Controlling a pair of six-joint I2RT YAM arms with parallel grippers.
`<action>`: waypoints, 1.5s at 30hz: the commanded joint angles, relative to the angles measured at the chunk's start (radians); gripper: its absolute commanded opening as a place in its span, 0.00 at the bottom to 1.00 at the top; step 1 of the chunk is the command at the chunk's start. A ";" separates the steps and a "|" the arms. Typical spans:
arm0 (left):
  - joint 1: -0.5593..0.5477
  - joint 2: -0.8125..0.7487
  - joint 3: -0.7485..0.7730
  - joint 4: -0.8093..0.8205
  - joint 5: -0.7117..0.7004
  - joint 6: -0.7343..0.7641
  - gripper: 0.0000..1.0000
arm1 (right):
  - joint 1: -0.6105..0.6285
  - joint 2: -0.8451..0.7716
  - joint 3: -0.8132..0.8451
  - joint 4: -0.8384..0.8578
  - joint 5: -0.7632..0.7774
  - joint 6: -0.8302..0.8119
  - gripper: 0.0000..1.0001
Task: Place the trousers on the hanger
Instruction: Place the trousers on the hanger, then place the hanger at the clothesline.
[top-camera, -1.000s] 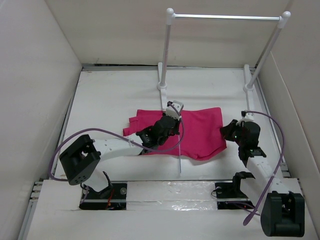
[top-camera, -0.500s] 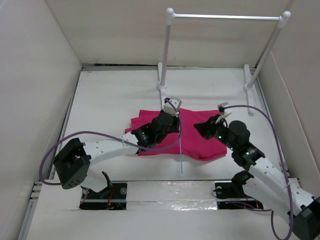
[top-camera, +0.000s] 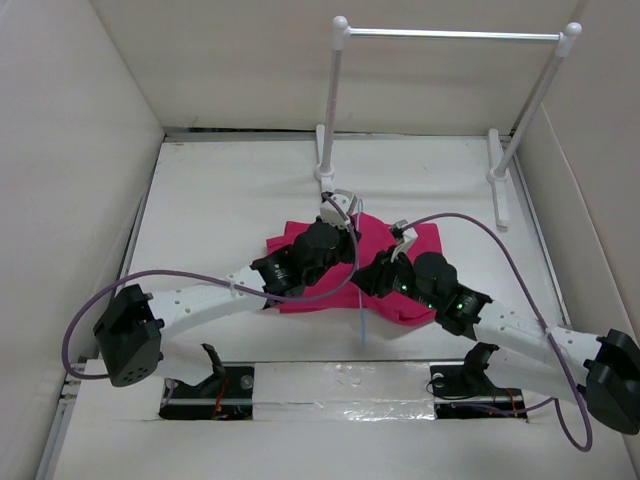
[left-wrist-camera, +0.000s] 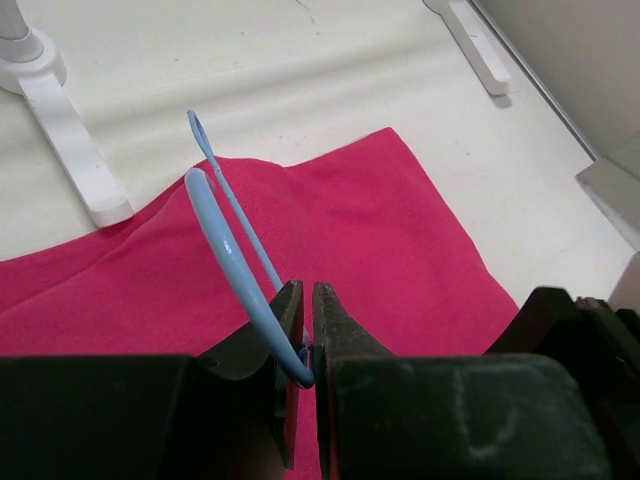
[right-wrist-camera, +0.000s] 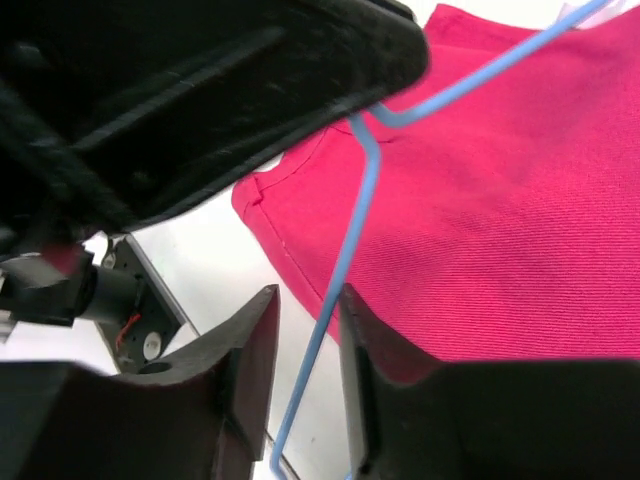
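Observation:
The magenta trousers (top-camera: 390, 255) lie bunched in the middle of the table. My left gripper (top-camera: 338, 222) is over their far left part, shut on the base of the pale blue wire hanger's hook (left-wrist-camera: 228, 248), with the jaws (left-wrist-camera: 306, 300) pinched together. The hanger (top-camera: 361, 318) hangs down towards the near edge of the trousers (left-wrist-camera: 390, 240). My right gripper (top-camera: 372, 280) is over the trousers' near edge. In the right wrist view its jaws (right-wrist-camera: 310, 290) stand open on either side of one hanger wire (right-wrist-camera: 341, 281), above the trousers (right-wrist-camera: 520, 200).
A white rack with a silver bar (top-camera: 455, 35) stands at the back, and its feet (top-camera: 322, 165) rest on the table. Both feet show in the left wrist view. High white walls (top-camera: 70, 150) enclose the table.
My right arm has swung left across the trousers to the hanger wire. My left gripper has moved slightly away with the hanger. The trousers have bunched narrower.

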 joint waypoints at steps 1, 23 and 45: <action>-0.001 -0.066 0.077 0.075 0.011 -0.015 0.00 | 0.026 0.022 -0.014 0.148 0.016 0.057 0.27; 0.052 -0.161 0.292 0.090 0.145 -0.029 0.67 | 0.029 -0.076 0.118 0.326 0.005 0.287 0.00; 0.071 -0.571 -0.279 0.170 -0.194 -0.015 0.63 | -0.580 0.056 0.578 0.064 -0.272 0.189 0.00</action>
